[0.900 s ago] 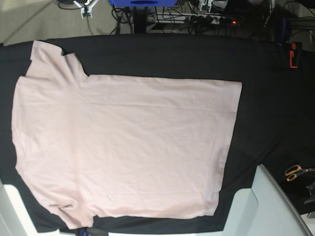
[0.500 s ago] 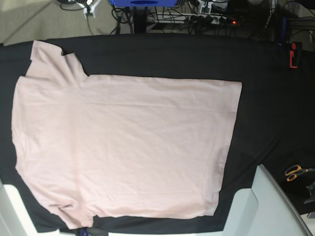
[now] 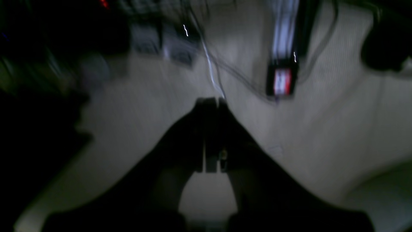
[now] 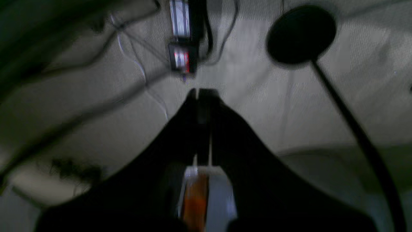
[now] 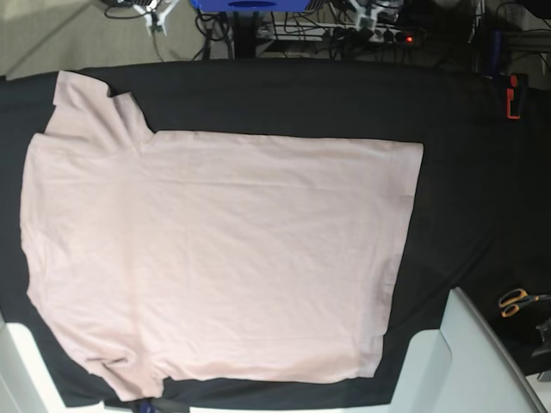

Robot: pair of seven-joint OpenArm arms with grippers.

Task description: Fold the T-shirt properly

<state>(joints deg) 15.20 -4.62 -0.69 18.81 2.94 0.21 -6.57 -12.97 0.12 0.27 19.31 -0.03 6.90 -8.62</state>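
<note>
The pale pink T-shirt [image 5: 215, 258] lies spread flat on the black tablecloth [image 5: 465, 172], with the hem to the right and the sleeves to the left, one at the top left [image 5: 90, 112] and one at the bottom left [image 5: 120, 374]. Both grippers show in part at the top edge of the base view. In the left wrist view my left gripper [image 3: 210, 100] is shut and empty, seen over blurred floor. In the right wrist view my right gripper [image 4: 201, 91] is shut and empty, also over floor. The shirt shows in neither wrist view.
White arm housings sit at the bottom right [image 5: 456, 361] and bottom left [image 5: 13, 361] of the base view. Orange-handled scissors [image 5: 516, 301] and a red and black tool [image 5: 513, 95] lie on the cloth at the right. Cables cross the floor beyond the table [image 5: 362, 30].
</note>
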